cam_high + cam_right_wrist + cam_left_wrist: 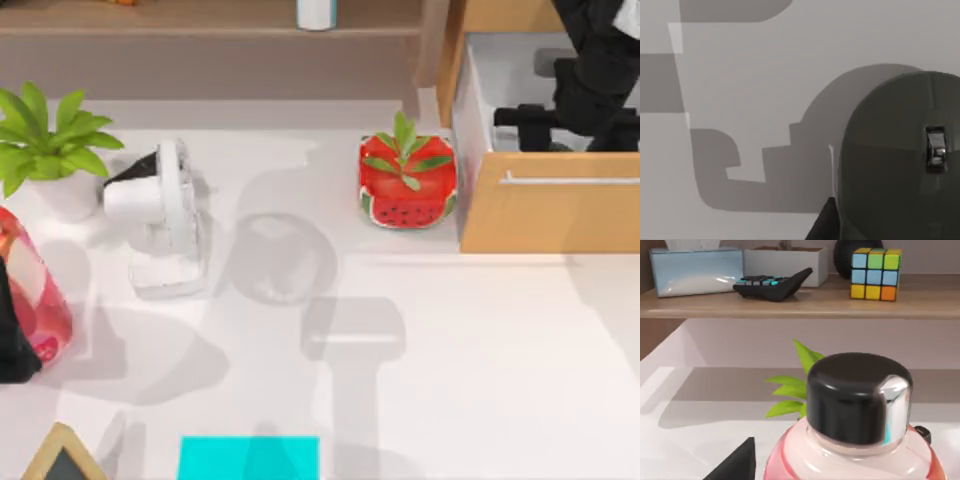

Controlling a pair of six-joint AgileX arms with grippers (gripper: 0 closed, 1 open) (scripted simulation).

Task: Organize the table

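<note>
The white surface (480, 360) takes up most of the top view, running from the shelf (200, 20) at 12 o'clock down to the near edge.

- Near the centre, toward 1 o'clock: a watermelon-print pot (407, 180) with green leaves, just beside the front panel of an open drawer (550, 210) at 2 o'clock.
- 10 o'clock: a white fan (160, 215). Beyond it, a potted plant (45, 150) in a white pot.
- 9 o'clock, at the left edge: a pink bottle (35, 290) with the left pincer (15, 345) against it. Whether the pincer grips the bottle cannot be told.
- 6 o'clock: a flat cyan sheet (248, 458), cut off by the edge.
- 7 o'clock: the corner of a small wood-framed board (62, 455).

In the left wrist view, the bottle's black cap (857, 397) is close up, with plant leaves behind it. On the shelf are a tissue box (695, 270), a calculator (772, 284) and a colour cube (876, 273).

The right pincer (535, 120) hangs over the open drawer at 2 o'clock; its opening cannot be told. In the right wrist view, a dark mouse (895, 160) lies on a pale grey floor.
</note>
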